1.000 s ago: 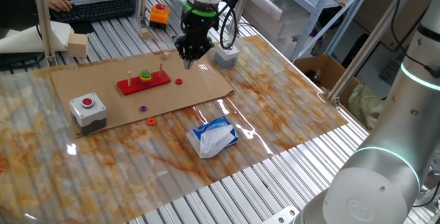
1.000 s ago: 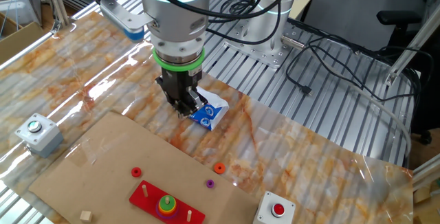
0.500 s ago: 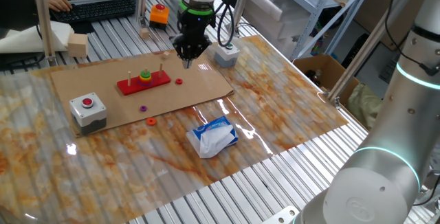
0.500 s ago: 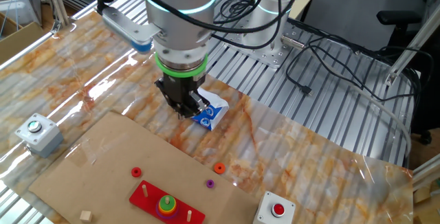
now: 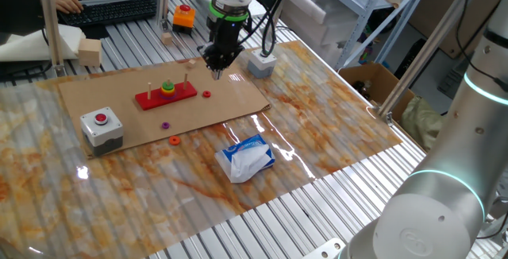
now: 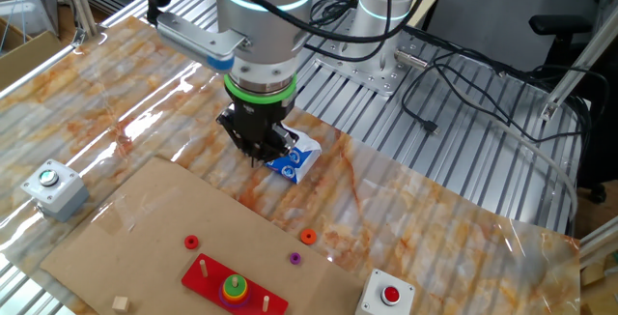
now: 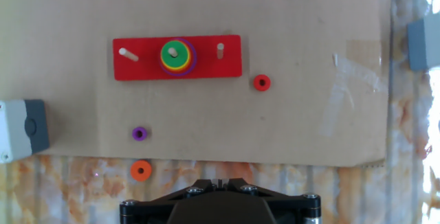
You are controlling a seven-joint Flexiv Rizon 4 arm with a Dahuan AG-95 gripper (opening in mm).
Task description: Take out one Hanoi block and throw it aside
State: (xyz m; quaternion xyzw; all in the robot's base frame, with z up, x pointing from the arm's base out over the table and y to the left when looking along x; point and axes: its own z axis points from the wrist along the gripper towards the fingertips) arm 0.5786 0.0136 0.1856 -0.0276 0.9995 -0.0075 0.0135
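Hanoi base (image 7: 177, 58), red, lies on the cardboard sheet (image 7: 82, 4); three pegs. Middle peg carries a ring stack (image 7: 176, 54), green on top. Outer pegs bare. Loose rings: red ring (image 7: 261, 82) on the cardboard just right of the base; purple ring (image 7: 139, 134) near the sheet's near edge; orange ring (image 7: 141, 171) off the sheet on the marbled table (image 5: 317, 124). Gripper (image 5: 216, 67) hangs above the sheet's near edge, pointing down, fingers pressed together, nothing held. Button box (image 5: 101, 125) at the sheet's left; tissue pack (image 5: 246, 158) nearer.
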